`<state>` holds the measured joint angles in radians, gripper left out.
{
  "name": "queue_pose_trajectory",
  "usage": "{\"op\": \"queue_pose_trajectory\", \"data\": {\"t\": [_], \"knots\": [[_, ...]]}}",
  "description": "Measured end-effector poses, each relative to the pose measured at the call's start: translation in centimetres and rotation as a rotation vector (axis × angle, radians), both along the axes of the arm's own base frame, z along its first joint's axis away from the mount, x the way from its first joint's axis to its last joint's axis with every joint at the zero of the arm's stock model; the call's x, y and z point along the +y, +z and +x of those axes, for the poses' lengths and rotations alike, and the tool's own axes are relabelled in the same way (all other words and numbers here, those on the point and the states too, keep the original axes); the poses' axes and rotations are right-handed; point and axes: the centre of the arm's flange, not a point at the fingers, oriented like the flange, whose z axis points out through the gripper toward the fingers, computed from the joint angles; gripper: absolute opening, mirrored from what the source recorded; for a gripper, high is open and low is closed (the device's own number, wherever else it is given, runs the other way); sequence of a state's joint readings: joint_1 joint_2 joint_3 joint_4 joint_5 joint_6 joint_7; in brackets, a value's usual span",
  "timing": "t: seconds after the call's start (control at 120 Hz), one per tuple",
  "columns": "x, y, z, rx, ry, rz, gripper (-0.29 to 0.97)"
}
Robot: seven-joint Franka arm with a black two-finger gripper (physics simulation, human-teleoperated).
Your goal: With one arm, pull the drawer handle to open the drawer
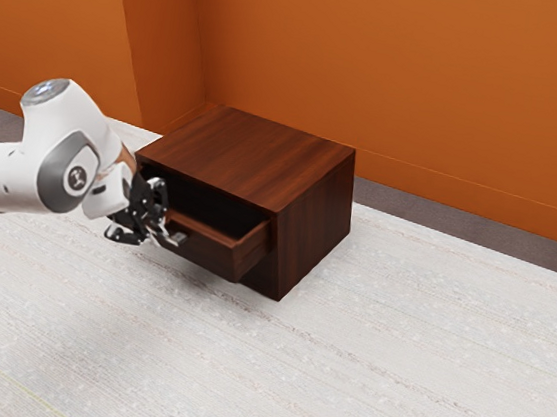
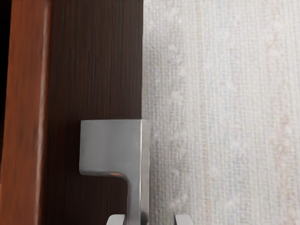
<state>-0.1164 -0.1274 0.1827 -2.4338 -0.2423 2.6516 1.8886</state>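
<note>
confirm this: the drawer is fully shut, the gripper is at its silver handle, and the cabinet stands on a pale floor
One thing is off: the drawer is partly pulled out, not fully shut, as the exterior view shows. The gripper is at its silver handle, and the cabinet stands on a pale floor.

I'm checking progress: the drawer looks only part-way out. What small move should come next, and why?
Probably a short, straight pull away from the cabinet, along the drawer's line of travel. The drawer stands only part-way out, and the gripper sits right at its metal handle, so a straight pull should open it further without twisting.
</note>
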Motion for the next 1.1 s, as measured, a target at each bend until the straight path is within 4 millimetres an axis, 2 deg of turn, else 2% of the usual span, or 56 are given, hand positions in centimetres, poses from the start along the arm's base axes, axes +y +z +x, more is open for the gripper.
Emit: {"op": "queue_pose_trajectory", "data": {"t": [1.1], "knots": [[0.2,0.2,-3.7,-0.011,0.026,-0.028,0.06]]}}
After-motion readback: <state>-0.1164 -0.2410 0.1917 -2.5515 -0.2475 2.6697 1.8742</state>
